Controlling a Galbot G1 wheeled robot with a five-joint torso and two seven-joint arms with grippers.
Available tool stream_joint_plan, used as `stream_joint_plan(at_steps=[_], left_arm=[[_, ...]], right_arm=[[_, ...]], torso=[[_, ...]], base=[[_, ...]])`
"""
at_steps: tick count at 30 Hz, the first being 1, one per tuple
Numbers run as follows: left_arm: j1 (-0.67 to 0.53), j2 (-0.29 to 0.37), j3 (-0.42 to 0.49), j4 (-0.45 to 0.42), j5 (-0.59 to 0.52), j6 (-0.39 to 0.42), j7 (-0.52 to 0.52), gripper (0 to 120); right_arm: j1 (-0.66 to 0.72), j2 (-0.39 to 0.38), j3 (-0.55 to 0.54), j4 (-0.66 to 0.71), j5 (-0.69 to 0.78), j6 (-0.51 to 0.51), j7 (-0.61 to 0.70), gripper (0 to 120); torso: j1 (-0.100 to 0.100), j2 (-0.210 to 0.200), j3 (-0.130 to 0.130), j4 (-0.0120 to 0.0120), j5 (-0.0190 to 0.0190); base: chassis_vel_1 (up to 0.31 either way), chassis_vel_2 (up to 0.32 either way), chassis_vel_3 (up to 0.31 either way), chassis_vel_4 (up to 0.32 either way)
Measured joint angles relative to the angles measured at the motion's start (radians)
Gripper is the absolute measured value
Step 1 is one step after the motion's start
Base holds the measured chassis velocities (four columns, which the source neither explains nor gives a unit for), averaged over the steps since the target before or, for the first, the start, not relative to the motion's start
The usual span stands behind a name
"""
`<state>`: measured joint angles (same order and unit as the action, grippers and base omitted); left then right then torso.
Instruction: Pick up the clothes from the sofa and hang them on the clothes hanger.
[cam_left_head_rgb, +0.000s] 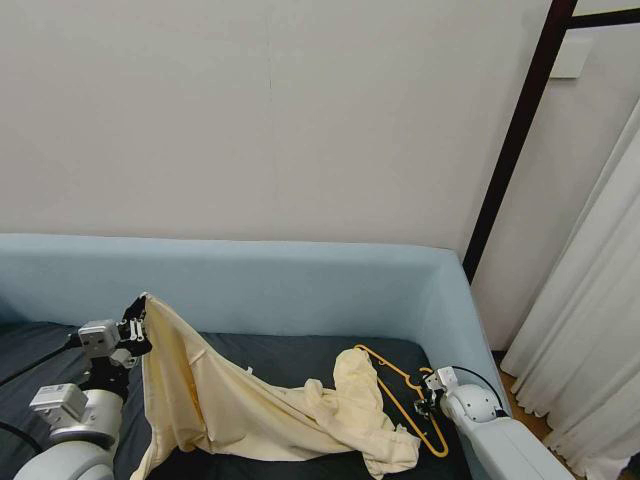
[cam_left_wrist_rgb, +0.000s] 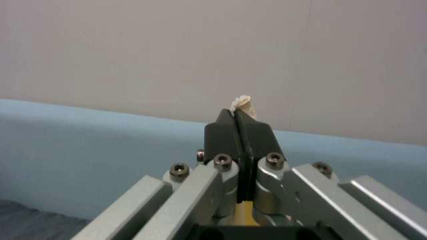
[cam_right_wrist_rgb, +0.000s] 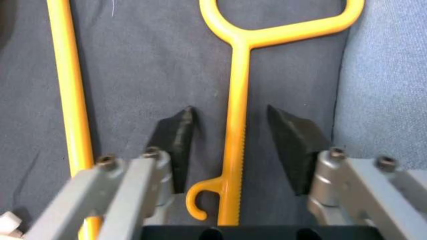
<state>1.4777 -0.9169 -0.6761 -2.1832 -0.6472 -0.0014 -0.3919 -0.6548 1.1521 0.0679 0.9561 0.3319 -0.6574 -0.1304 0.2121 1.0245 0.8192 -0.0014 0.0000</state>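
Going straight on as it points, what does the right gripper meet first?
Probably the yellow hanger, its bar lying between the open fingers of the right gripper, then the dark seat cushion beneath.

plain off-white wall (cam_left_head_rgb: 250, 110) behind lt blue sofa (cam_left_head_rgb: 300, 285), white curtain (cam_left_head_rgb: 590, 330) + dark pole (cam_left_head_rgb: 516, 130) at right.

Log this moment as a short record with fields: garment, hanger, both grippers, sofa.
garment: cream garment, one edge held up, the rest draped on the dark seat
hanger: yellow hanger, lying on the seat at the sofa's right end, beside the garment
left gripper: left gripper shut on the garment's edge, raised in front of the backrest
right gripper: right gripper open, a finger on either side of the hanger's bar
sofa: light blue sofa
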Motion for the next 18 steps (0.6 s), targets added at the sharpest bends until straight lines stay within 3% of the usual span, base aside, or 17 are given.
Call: stream_joint_plan(at_steps=[8, 18], left_arm=[[-0.005, -0.001, 0.004, 0.000, 0.000, 0.000, 0.000, 0], [-0.006, -0.002, 0.007, 0.002, 0.001, 0.000, 0.000, 0]], right_arm=[[-0.015, -0.016, -0.012, 0.036, -0.005, 0.010, 0.018, 7], [-0.035, -0.036, -0.030, 0.106, 0.001, 0.063, 0.048, 4]], torso=[[0.000, 0.000, 0.000, -0.0003, -0.0001], [0.000, 0.000, 0.000, -0.0001, 0.0001]], base=[[0.000, 0.000, 0.000, 0.000], [0.000, 0.000, 0.000, 0.000]])
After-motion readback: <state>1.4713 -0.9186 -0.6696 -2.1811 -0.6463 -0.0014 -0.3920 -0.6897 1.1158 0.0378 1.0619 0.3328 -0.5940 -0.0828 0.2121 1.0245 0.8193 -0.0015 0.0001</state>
